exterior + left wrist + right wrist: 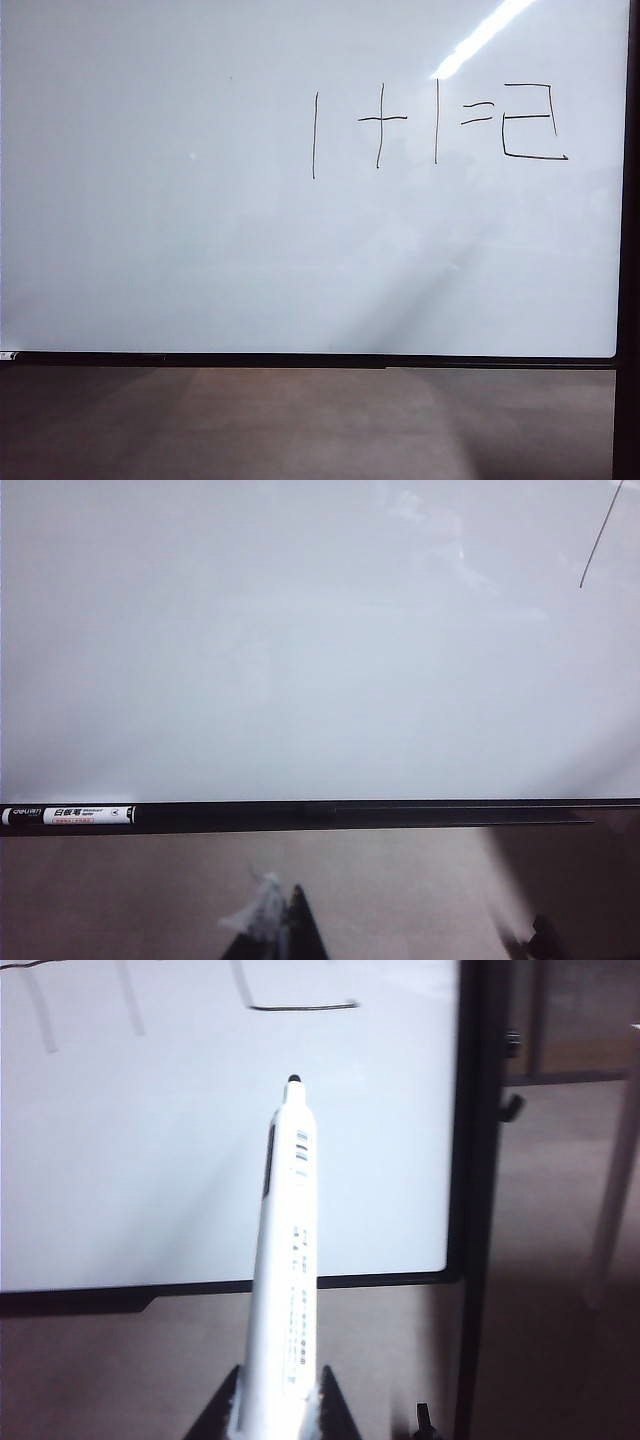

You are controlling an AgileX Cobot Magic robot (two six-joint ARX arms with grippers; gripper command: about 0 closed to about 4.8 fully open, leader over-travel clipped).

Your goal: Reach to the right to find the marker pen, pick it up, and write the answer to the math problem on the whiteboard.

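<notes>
One marker pen (288, 1260) shows in the right wrist view, a white barrel with small dark print and a dark tip, its long axis running straight out from the right gripper (272, 1405) with the tip aimed at twelve o'clock toward the whiteboard (150, 1180). Its rear end sits pinched between the two dark fingers (215, 1415) of that gripper, so the jaws are narrowed onto the barrel and the pen reaches well beyond them; the tip stands off the board, below the bottom stroke of the answer (533, 122). In the exterior view the math problem (400, 125) sits at about two o'clock on the board, with the boxy answer just beside its equals sign, and neither arm appears there. Low in the left wrist view the left gripper (400, 940) shows only as two dark fingertips set well apart with nothing between them, facing the board's black lower frame, where a second labelled pen (68, 815) lies lengthwise at about eight o'clock.
</notes>
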